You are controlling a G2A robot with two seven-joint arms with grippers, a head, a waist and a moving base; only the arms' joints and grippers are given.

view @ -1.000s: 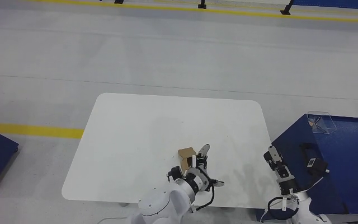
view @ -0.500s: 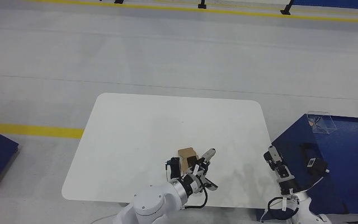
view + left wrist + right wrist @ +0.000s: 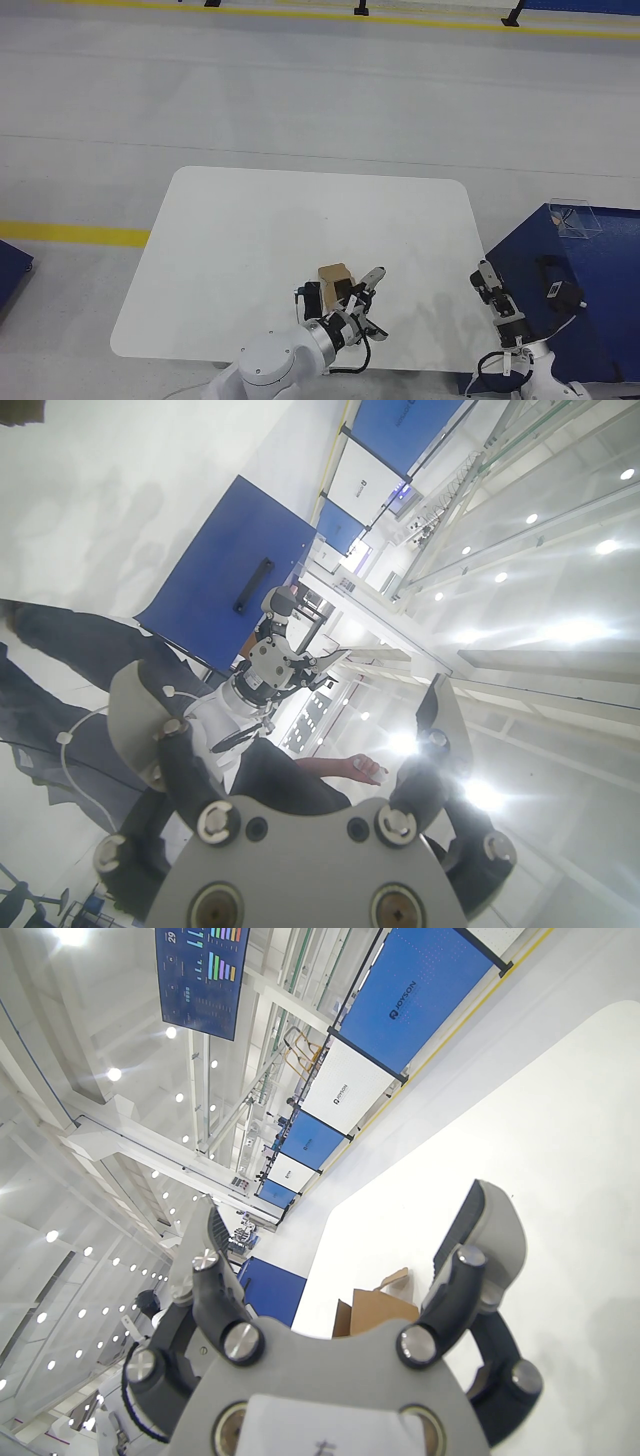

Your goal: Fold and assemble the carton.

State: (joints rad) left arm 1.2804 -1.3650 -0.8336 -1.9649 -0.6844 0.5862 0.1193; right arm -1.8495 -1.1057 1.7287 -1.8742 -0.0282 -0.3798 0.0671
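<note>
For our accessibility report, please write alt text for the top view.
The left gripper, fingers spread, sits beside a small brown carton near the front edge of a white table. The right gripper hangs past the table's right edge, beside a blue cabinet.

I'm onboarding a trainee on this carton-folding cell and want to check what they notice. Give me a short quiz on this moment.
1. True or false: the left gripper is shut on the carton.
2. Fill in: the fingers of the right gripper stand ____.
3. Which gripper is nearer the carton? A) left B) right C) both equally near

Key: 1 false; 2 open; 3 A.
</note>
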